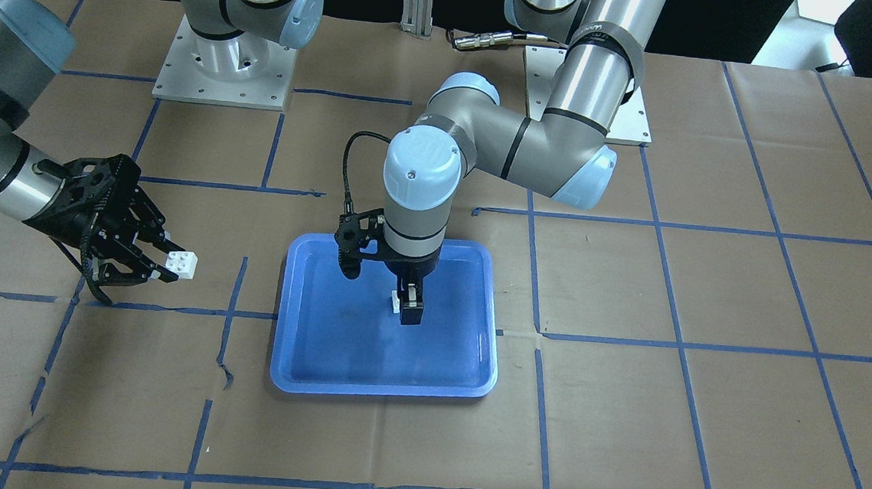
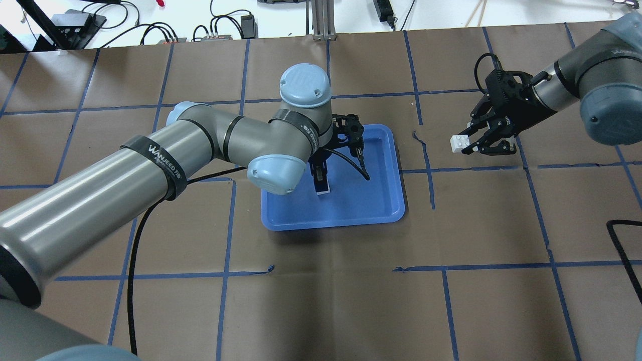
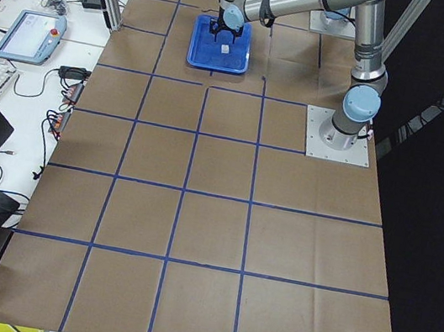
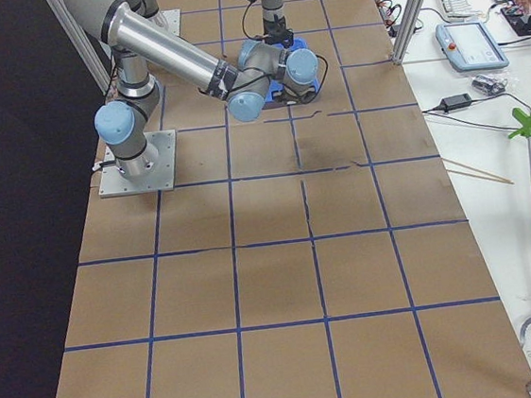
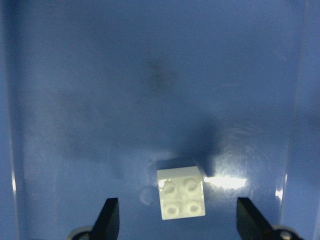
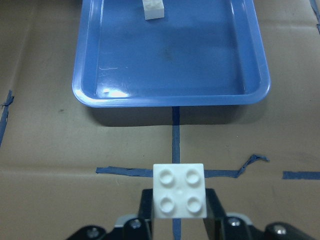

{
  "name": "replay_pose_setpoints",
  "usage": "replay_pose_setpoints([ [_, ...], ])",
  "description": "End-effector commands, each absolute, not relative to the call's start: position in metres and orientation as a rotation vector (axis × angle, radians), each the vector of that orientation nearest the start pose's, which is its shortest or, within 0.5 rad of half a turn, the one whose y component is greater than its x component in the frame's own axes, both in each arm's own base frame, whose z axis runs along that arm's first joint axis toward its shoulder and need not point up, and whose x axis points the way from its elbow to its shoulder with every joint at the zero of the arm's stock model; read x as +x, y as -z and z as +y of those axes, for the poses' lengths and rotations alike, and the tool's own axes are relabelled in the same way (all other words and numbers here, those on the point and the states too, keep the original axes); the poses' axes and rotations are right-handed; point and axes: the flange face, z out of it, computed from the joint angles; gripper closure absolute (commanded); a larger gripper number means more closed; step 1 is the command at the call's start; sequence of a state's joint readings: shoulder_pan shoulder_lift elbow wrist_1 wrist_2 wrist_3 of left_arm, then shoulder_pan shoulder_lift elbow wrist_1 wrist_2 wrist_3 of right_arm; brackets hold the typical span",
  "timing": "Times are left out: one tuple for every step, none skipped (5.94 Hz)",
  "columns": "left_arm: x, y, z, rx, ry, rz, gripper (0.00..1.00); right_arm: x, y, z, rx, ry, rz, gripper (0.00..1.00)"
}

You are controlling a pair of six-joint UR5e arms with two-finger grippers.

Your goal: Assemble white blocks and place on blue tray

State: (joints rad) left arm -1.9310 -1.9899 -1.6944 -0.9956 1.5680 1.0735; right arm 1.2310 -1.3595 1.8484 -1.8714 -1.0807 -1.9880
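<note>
One white block (image 5: pixel 181 192) lies studs up on the floor of the blue tray (image 1: pixel 380 388). My left gripper (image 5: pixel 177 212) hangs over it, open, with a finger (image 5: pixel 110 220) on each side and not touching. It also shows in the overhead view (image 2: pixel 321 181). My right gripper (image 2: pixel 467 143) is off the tray's side, above the paper, shut on the second white block (image 2: pixel 458 144), studs facing out. In the right wrist view that block (image 6: pixel 179 190) sits between the fingers, with the tray (image 6: pixel 170 100) and the other block (image 6: pixel 152 9) ahead.
Brown paper with a blue tape grid (image 2: pixel 431 170) covers the table. The left arm's wrist (image 2: pixel 273 173) overhangs the tray. Arm base plates (image 1: pixel 222 68) stand at the robot's side. A black cable (image 2: pixel 624 240) lies at the right edge.
</note>
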Motion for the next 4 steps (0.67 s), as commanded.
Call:
replay_pose_setpoints([
  [-0.296,-0.334,-0.514,1.975,0.024,2.444,0.16,0.019,-0.286,-0.547,-1.947,0.545,1.869,0.64],
  [-0.263,-0.373,-0.505,1.923,-0.074,2.511,0.16,0.05,-0.283,-0.548,-1.943,0.551,1.902,0.64],
  [-0.237,-0.413,-0.498,1.867,-0.064,2.557,0.16,0.093,-0.27,-0.542,-1.961,0.557,1.905,0.64],
  [-0.221,-0.441,-0.5,1.77,-0.027,2.613,0.16,0.133,-0.259,-0.529,-1.949,0.574,1.939,0.64],
])
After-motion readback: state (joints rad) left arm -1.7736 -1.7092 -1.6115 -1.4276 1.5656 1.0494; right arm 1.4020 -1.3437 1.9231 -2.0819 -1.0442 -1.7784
